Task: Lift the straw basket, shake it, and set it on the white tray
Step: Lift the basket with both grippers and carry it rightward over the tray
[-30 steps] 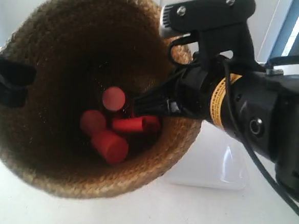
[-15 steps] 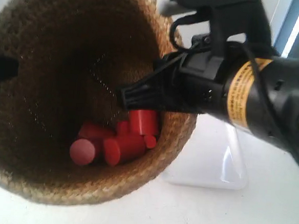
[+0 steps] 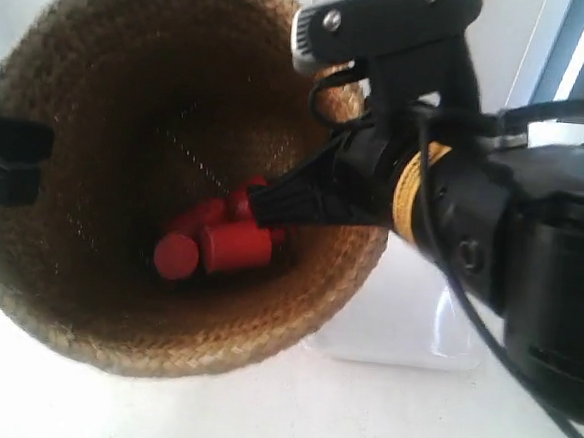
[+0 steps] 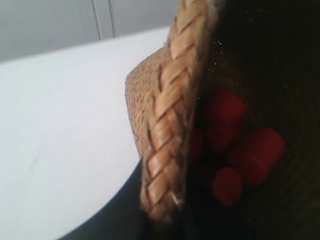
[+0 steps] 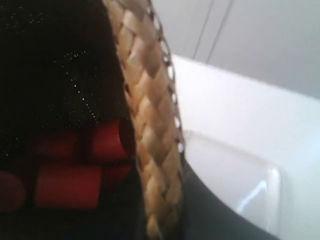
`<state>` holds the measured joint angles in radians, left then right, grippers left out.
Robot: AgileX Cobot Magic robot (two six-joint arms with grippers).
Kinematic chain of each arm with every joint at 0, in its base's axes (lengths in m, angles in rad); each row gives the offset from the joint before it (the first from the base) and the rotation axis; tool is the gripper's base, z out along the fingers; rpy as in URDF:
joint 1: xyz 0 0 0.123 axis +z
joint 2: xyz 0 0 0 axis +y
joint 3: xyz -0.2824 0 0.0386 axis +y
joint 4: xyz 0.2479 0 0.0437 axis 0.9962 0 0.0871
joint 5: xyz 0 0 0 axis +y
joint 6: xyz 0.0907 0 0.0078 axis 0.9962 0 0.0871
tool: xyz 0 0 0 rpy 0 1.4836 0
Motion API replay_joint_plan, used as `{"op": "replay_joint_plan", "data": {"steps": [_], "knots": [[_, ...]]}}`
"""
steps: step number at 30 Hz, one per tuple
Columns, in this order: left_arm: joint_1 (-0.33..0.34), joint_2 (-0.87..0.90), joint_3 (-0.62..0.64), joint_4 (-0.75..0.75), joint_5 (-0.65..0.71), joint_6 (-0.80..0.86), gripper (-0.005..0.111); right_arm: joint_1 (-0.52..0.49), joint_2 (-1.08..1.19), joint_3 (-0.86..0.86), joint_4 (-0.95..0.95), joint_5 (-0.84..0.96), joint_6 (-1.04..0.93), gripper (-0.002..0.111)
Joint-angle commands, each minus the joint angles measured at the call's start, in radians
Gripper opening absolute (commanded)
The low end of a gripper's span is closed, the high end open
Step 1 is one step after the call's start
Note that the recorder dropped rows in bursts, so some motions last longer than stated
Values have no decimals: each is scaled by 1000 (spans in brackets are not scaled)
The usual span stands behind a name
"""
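The straw basket hangs in the air close to the exterior camera, tipped so its dark inside shows. Several red cylinders lie at its bottom. My right gripper is shut on the basket's braided rim, one finger inside and one outside. On the opposite side of the rim, my left gripper is shut in the same way. The white tray lies on the table below and beside the basket, half hidden by the arm at the exterior view's right; the tray also shows past the rim in the right wrist view.
A white table lies under everything. The bulky black arm with a yellow band fills the right of the exterior view, above the tray. A pale wall and cabinet doors stand behind the table.
The basket has rocked up and down between frames and its tilt has changed. The red cylinders have rolled about inside it. Both grippers kept hold of the rim.
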<state>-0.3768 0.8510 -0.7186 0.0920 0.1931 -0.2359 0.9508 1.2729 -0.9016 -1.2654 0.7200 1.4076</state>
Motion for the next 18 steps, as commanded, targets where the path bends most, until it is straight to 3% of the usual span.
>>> {"op": "replay_joint_plan", "data": {"steps": [1,3,5,7,10,12,15,18], "knots": [[-27,-88,-74,-37,105,29,0,73,-94,-55,104,-64,-135,0],[-27,-93,-45,-8,-26,83,0,64,-99,-15,-93,-151,4,0],[-12,-21,-6,-3,-94,68,0,21,-37,20,-238,-99,154,0],[-16,42,-20,-24,6,33,0,-9,14,8,-142,-53,147,0],[-57,-3,-76,-92,171,64,0,44,-57,-39,93,-124,-67,0],[-83,-45,-68,-69,89,121,0,66,-85,-19,-11,-181,-70,0],[-55,9,2,-10,-106,66,0,6,13,33,-197,-64,129,0],[-48,31,-45,-28,16,-13,0,5,24,-13,22,-22,6,0]]}}
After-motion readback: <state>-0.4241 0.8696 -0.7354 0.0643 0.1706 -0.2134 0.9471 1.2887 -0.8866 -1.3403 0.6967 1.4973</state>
